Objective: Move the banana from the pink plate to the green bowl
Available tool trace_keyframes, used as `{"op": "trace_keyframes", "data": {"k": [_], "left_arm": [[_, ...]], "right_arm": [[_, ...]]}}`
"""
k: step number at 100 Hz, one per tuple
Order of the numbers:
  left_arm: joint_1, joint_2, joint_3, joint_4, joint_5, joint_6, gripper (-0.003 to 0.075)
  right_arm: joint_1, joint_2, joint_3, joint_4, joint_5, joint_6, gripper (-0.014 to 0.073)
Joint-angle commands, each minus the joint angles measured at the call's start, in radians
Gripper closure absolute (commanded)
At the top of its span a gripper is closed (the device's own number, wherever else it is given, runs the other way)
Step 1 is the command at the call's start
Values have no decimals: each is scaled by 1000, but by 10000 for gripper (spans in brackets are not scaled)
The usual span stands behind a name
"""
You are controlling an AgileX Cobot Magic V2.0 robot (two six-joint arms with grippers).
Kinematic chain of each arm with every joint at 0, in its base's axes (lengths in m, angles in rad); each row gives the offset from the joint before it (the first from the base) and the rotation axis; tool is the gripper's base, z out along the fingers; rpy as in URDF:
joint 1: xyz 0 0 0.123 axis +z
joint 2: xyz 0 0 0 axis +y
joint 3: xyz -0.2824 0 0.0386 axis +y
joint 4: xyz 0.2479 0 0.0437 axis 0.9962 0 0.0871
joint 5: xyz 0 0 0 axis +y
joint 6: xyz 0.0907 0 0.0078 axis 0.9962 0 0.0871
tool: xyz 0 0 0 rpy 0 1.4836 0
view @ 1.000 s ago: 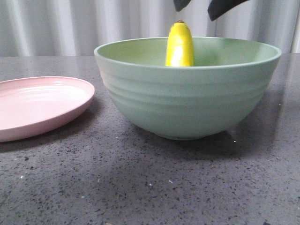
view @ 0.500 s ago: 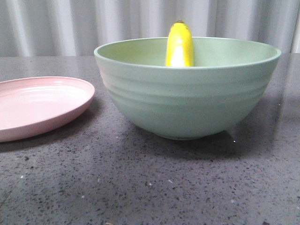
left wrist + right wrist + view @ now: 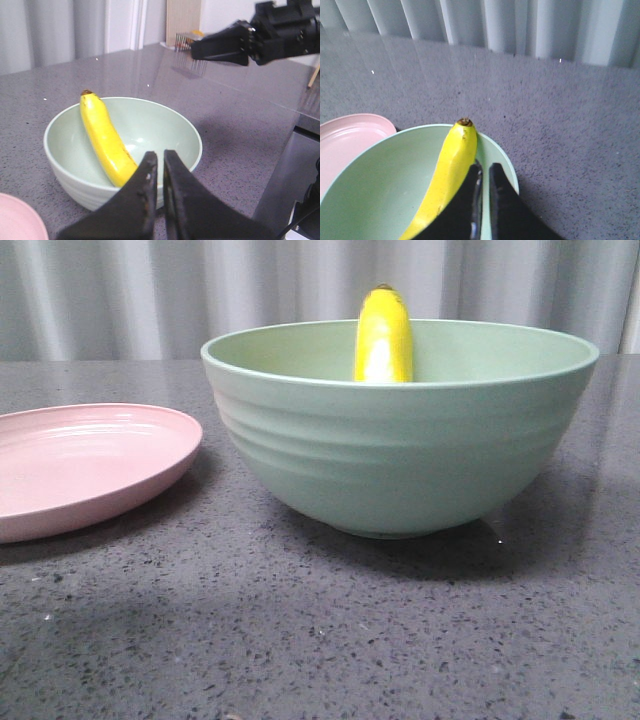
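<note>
Front view is showing the banana (image 3: 383,335) leaning inside the green bowl (image 3: 400,455), the pink plate (image 3: 85,465) lying bare; both grippers' jaws are sitting nearly closed, holding nothing, so the transfer looks finished.

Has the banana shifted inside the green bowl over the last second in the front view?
No. The banana leans at the same spot against the far wall of the green bowl, its dark tip the same height above the rim.

No readable text, labels, brand names, numbers or signs appear anywhere in these views, on any object, surface or piece of equipment.
</note>
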Motion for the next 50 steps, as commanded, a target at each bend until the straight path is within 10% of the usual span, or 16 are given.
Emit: {"op": "trace_keyframes", "data": {"k": [1,50], "left_arm": [[-6,-72,38,-11,-116,2,741],[-6,-366,286,-11,-182,2,741]], "right_arm": [[0,-78,55,-30,-179,-10,664],[0,-391,351,-50,-203,-10,664]]}}
